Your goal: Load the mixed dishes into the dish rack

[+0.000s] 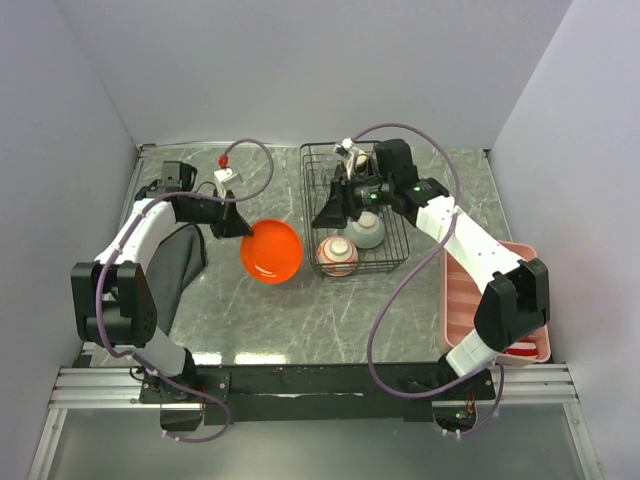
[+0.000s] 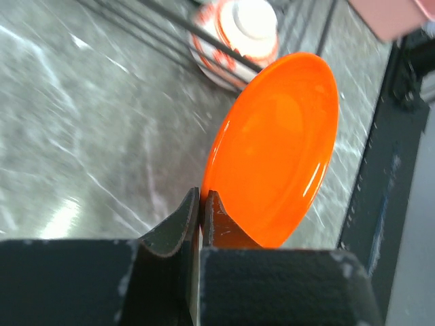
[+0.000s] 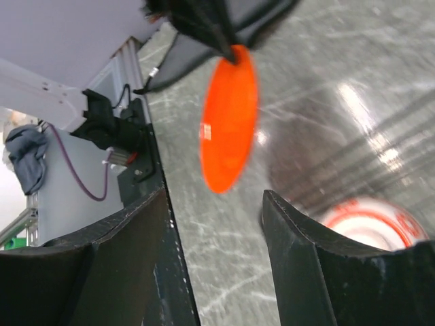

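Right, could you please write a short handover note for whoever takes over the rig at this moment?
Left gripper: shut on the orange plate, held by its rim just left of the dish rack.
Right gripper: open, over the rack.
Done: reddish bowl, upside down, and pale bowl sit in the rack.
To do: rack the plate; a red dish seems to lie in the pink tray.

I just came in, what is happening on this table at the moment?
The left end effector is shut on the rim of a glossy orange-red plate, held tilted just left of the black wire dish rack. The right end effector hangs open over the rack. A reddish bowl with white base and a pale mint-green bowl already sit inside.
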Robot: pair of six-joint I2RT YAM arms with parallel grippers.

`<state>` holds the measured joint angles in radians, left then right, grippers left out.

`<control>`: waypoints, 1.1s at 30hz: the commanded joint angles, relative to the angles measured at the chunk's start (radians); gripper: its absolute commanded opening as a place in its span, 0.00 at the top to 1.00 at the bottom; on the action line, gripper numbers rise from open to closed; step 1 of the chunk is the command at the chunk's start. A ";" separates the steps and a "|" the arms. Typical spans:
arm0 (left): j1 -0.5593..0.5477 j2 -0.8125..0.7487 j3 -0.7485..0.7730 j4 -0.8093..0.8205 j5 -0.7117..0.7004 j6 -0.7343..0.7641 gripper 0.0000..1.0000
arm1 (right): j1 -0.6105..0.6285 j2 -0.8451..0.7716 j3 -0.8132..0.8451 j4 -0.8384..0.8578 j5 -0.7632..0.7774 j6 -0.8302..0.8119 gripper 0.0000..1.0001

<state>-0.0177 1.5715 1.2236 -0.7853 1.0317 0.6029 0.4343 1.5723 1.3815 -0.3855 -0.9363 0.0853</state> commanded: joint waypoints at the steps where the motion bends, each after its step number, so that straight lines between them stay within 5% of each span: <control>1: -0.008 -0.027 0.056 0.165 0.056 -0.159 0.99 | 0.061 0.011 0.070 0.069 0.019 0.042 0.33; 15: -0.050 -0.059 0.056 0.199 0.120 -0.207 0.99 | 0.153 0.064 0.116 0.027 0.427 0.002 0.35; 21: -0.065 -0.065 0.048 0.213 0.130 -0.221 0.99 | 0.155 0.101 0.140 0.025 0.470 -0.002 0.39; 26: -0.070 -0.062 0.047 0.227 0.130 -0.235 0.99 | 0.156 0.114 0.137 0.023 0.455 0.004 0.57; 33: -0.071 -0.048 0.043 0.270 0.137 -0.267 0.99 | 0.165 0.112 0.133 0.013 0.422 -0.010 0.65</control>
<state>-0.0795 1.5494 1.2457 -0.5644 1.0996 0.3710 0.5915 1.6867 1.4788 -0.3828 -0.5167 0.0917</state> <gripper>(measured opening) 0.043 0.357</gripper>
